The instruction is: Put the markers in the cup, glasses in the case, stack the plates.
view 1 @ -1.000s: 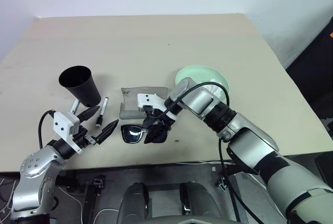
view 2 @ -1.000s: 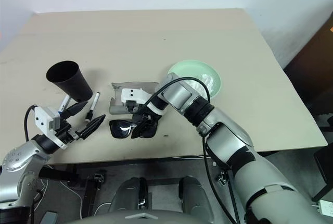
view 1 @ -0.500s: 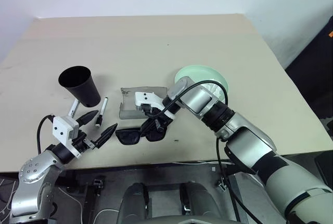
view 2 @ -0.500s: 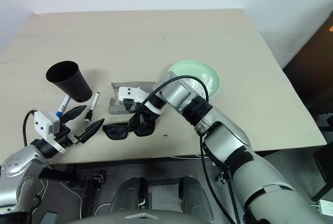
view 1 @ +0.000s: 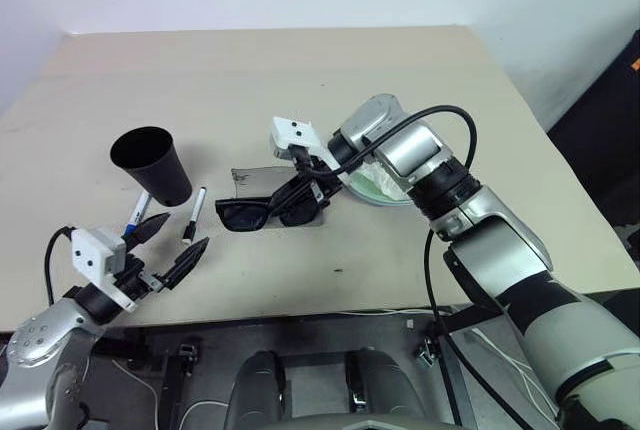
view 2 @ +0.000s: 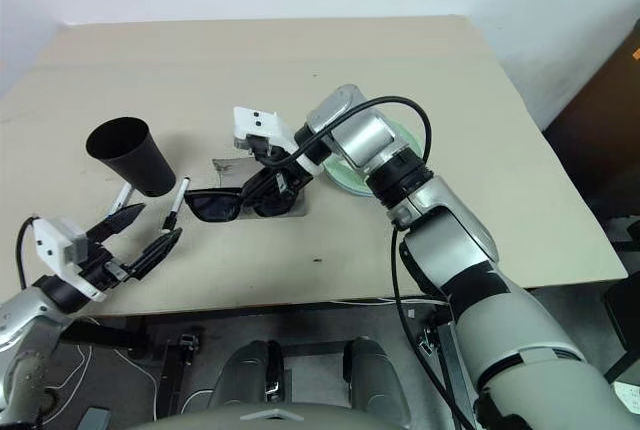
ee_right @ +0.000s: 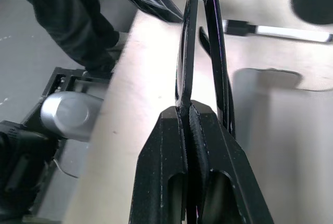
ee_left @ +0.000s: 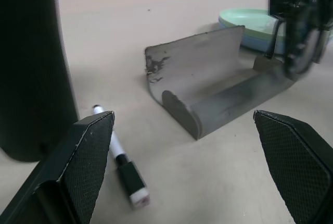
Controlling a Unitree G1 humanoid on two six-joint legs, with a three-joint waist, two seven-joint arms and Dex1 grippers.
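- Because the black-framed sunglasses with dark lenses (view 1: 265,213) have to go into the case, the right end effector (view 1: 305,193) is clenching their frame and holding them off the beige surface (view 1: 300,80), just in front of the case.
- Seen from the right wrist, the two black fingers (ee_right: 200,146) are pinching the thin frame edge-on, so the glasses are hanging lengthwise, probably ready for sliding in.
- Lying open beside the glasses, the grey felt-like rectangular case (ee_left: 218,86) is showing its trough, with its flap standing up behind, which looks ready to receive them.
- Meanwhile, the left end effector (view 1: 168,248) is hovering released, fingers spread wide, near the front edge of the surface, grasping nothing; it seems to be keeping clear of the right arm.
- Just beyond it, the slim white marker with a black cap (view 1: 195,212) is lying flat, and the blue-capped white marker (view 1: 137,213) is lying against the foot of the matte black tapered cup (view 1: 152,162); neither is in the cup yet.
- Partly hidden behind the right arm, the pale mint green round plate (view 1: 375,188) is sitting on a light blue plate (ee_left: 260,34), so the stacking appears done.
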